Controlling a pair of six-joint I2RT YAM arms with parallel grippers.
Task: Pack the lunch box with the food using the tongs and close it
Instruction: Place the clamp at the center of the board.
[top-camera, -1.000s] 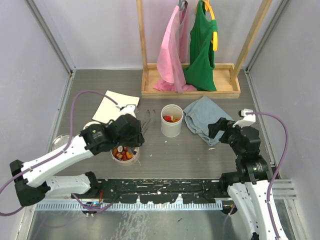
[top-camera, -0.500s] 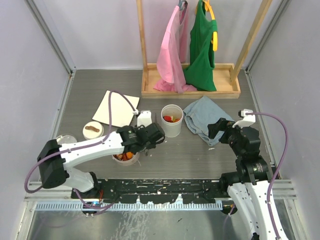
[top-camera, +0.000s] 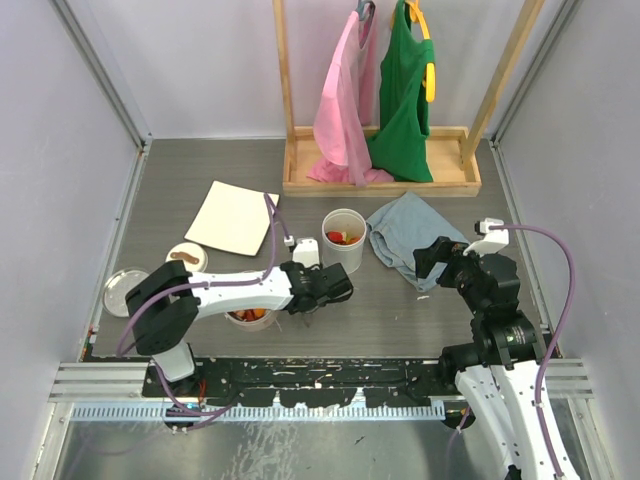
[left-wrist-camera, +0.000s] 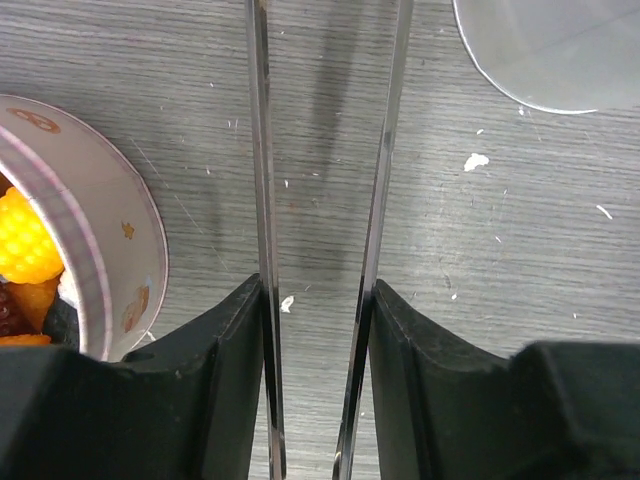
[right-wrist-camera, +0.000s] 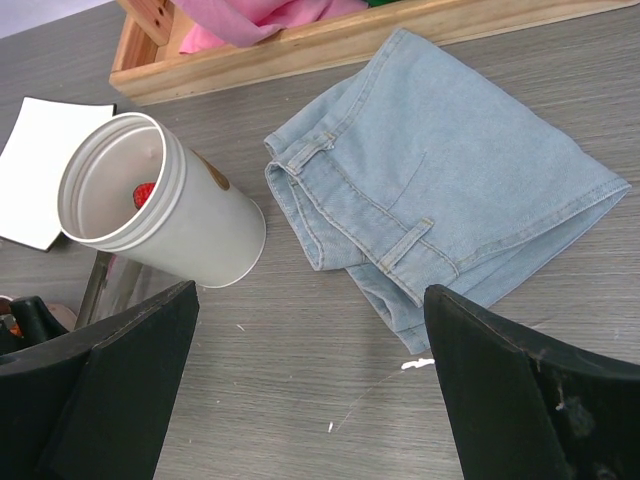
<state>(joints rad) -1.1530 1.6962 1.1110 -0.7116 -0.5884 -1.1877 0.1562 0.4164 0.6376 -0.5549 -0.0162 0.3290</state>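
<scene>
Two claws are in view. The left claw (left-wrist-camera: 316, 296) is pressed against the outer sides of the tongs (left-wrist-camera: 262, 150), whose two thin metal arms run parallel between its fingers. No food is seen between those arms over the visible length. The right claw (right-wrist-camera: 310, 292) is spread wide and holds nothing.

Location of task items: the tongs are held low over the surface (left-wrist-camera: 480, 300), between the food bowl (left-wrist-camera: 135, 235) and the lunch box (top-camera: 343, 250). Yellow and orange pieces (left-wrist-camera: 25, 240) are in the bowl. The lunch box stands upright and uncovered.

Risks, as judged:
- The tongs are gripped only by side pressure on slim, smooth arms. If that pressure is eased, they could slide or twist out.
- The lunch box is tall and narrow. A push on its rim from the tongs or the left wrist could tip it over.
- A small piece pinched at the far tips could be dropped on the surface before the opening is reached.

Differences between views:
- The left wrist view alone shows the hold on the tongs, but their handle end is cut off at its upper edge.
- The right wrist view and the top view both show the lunch box's interior, with a red piece (right-wrist-camera: 143, 190) at the bottom, and folded denim (right-wrist-camera: 450, 170) beside it.
- The top view alone shows a sausage-like stick (top-camera: 183, 256) on a small dish, well apart from the lunch box.
</scene>
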